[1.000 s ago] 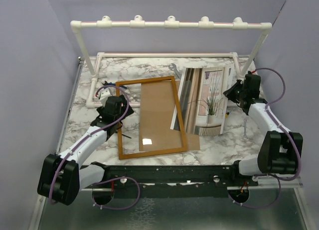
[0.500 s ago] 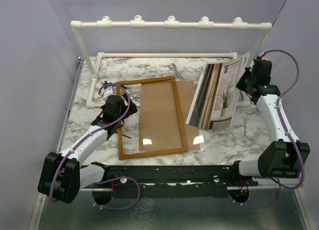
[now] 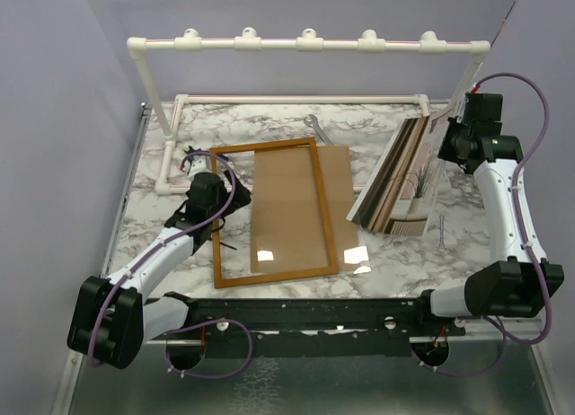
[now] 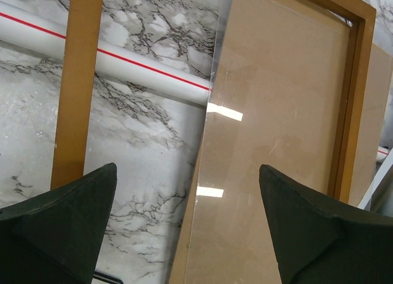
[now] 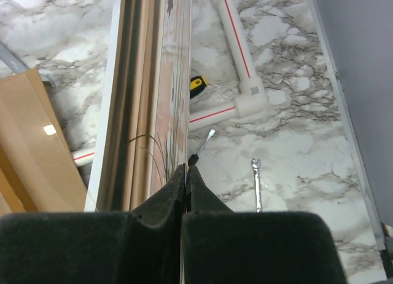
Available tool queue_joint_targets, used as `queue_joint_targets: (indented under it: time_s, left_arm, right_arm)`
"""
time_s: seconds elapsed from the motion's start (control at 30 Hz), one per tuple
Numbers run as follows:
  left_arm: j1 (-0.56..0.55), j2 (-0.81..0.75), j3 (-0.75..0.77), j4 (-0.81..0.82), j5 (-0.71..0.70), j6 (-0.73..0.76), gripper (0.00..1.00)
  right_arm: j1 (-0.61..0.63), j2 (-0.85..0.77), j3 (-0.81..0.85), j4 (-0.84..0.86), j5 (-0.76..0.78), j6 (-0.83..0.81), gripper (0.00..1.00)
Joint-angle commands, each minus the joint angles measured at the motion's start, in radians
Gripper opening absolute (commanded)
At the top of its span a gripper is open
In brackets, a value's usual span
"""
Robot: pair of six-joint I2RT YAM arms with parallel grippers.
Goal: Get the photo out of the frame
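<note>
**A:** Photo, the thin paper print of curtains and a potted plant (image 3: 409,177): where was it on top cam?

**B:** Up on edge at right rear, well apart from the narrow orange-brown wooden frame (image 3: 265,146), which lay flat mid-table. A sec earlier it leaned low beside the frame; the right gripper (image 3: 452,141) had since swung it up and away. Removal looked basically done, it just needed setting down.

**A:** Left wrist cam?

**B:** Left gripper (image 4: 187,173) was spread wide w/ nothing between, over the frame and the plain brown backing board (image 4: 276,112).

**A:** Right wrist?

**B:** Pinched tight on the photo's edge (image 5: 141,112).

**A:** Counts?

**B:** 1 photo, 1 frame, 1 board, 2 metal spanners (image 3: 314,124).
</note>
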Motion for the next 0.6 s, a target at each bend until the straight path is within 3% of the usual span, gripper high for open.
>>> queue_joint_targets:
  time_s: [0.0, 0.2, 0.57]
  left_arm:
    - [-0.02, -0.007, -0.006, 0.037, 0.024, -0.013, 0.97]
    - [-0.062, 0.001, 0.009, 0.044, -0.001, -0.007, 0.96]
    - [-0.085, -0.031, 0.005, 0.025, -0.038, -0.006, 0.96]
  right_arm:
    - [-0.002, 0.022, 0.064, -0.141, 0.114, -0.052, 0.01]
    - [-0.002, -0.011, 0.096, -0.173, 0.159, -0.07, 0.01]
    - [-0.001, -0.138, 0.175, -0.124, -0.365, -0.044, 0.01]
